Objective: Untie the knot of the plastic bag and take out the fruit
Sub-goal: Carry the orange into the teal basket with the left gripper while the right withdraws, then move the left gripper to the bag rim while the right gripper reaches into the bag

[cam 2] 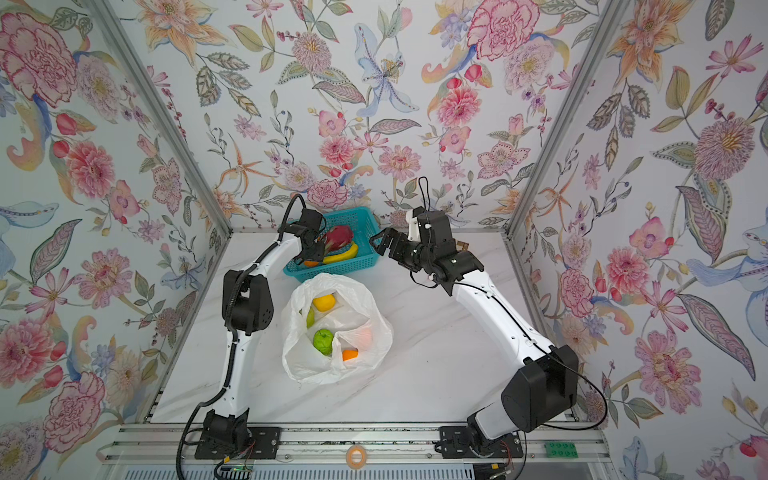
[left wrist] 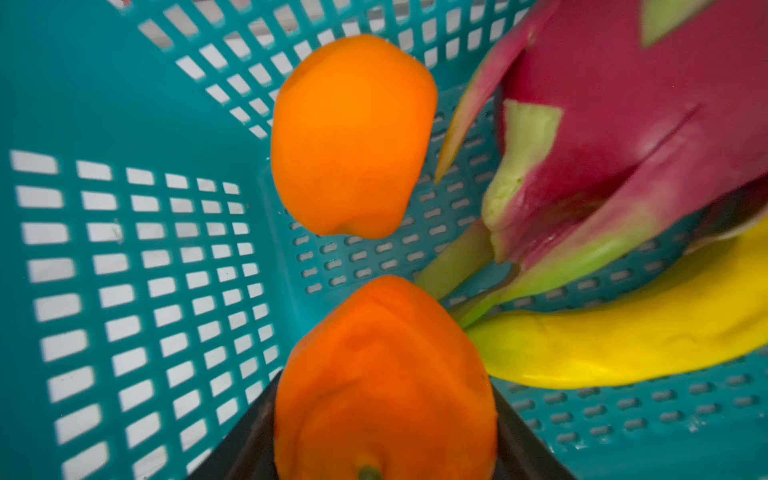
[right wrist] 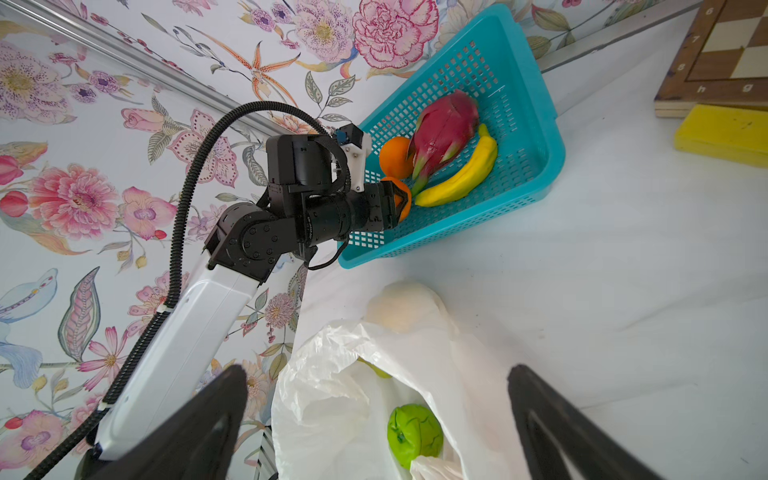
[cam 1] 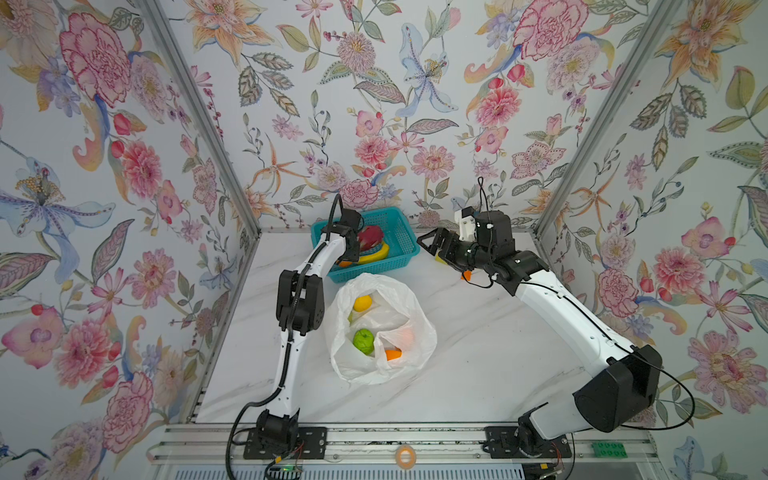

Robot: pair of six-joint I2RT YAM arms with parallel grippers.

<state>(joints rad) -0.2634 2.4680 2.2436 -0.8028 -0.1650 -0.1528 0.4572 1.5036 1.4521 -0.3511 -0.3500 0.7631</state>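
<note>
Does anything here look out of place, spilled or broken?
Nothing looks spilled or broken. Only the chessboard and the yellow block beside it, on the table near the basket, seem foreign to a fruit task.

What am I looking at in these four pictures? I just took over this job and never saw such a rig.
Two robot arms, a left arm and a right arm, work at a table. Two pictures look down from overhead; the other two come from a camera on each wrist. On the table lie an open bag, with a yellow fruit, a green fruit and an orange fruit showing inside, and a basket with a dragon fruit, a banana and a loose orange. The left fingers grip an orange inside the basket. The right fingers are open and empty, high above the table.
</note>
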